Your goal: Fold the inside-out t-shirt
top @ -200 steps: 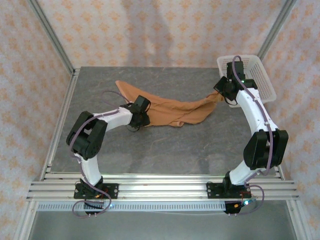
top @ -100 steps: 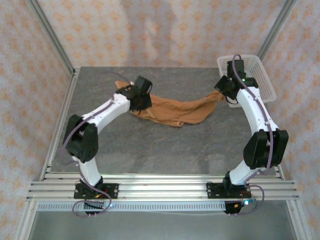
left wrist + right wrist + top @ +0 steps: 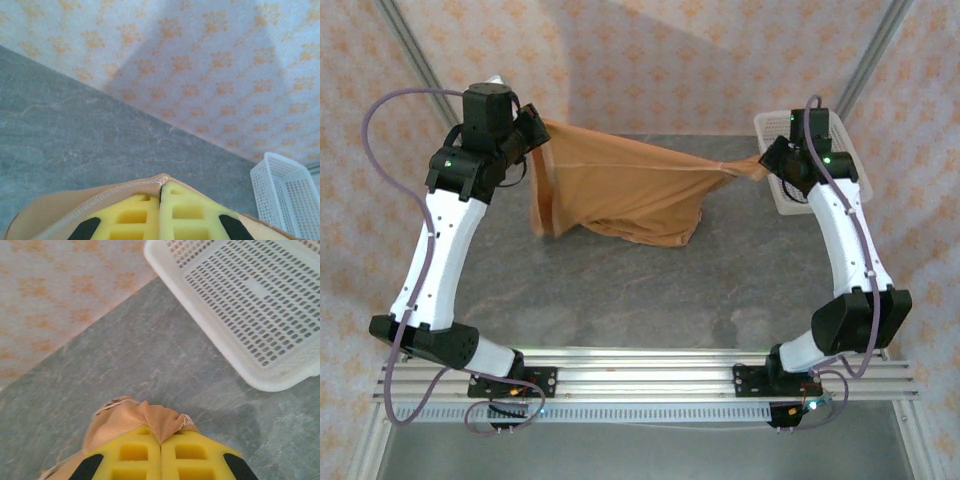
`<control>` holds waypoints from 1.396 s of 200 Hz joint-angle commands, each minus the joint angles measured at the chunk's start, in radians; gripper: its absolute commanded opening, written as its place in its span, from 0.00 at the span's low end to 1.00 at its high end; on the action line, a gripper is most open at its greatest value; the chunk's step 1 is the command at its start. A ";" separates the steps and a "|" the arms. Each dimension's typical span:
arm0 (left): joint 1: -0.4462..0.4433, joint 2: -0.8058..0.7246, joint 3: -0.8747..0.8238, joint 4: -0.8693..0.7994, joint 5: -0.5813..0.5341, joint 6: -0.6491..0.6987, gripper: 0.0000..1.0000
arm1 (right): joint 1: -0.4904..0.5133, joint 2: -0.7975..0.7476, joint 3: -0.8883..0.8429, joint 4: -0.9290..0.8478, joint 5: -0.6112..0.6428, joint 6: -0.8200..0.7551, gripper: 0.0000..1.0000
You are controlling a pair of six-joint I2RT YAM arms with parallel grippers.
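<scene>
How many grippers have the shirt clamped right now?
2. The left gripper is shut on the t-shirt at a stitched edge, raised at far left; the right gripper is shut on bunched cloth at the other end, near the white basket.

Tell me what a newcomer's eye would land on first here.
The tan t-shirt hangs stretched like a banner over the gray table, held by shut jaws on both arms: the left high at the back left, the right beside the white mesh basket. Both wrist views show yellow jaws pinching a seamed edge of cloth.
</scene>
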 commanded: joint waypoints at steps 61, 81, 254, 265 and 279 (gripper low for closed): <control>0.018 -0.086 -0.043 -0.052 0.216 0.012 0.00 | -0.009 -0.219 0.088 -0.006 -0.110 0.052 0.00; -0.001 -0.104 -0.243 0.005 0.263 0.009 0.00 | -0.007 -0.255 0.011 -0.038 -0.056 0.027 0.00; -0.002 0.910 0.270 0.048 0.303 0.081 0.60 | -0.012 0.425 0.064 0.047 0.139 -0.022 0.00; 0.004 0.864 0.216 0.072 0.318 0.085 0.62 | -0.012 0.427 0.068 0.044 0.133 -0.029 0.00; 0.013 0.792 0.121 0.117 0.337 0.086 0.60 | -0.012 0.422 0.068 0.040 0.119 -0.032 0.00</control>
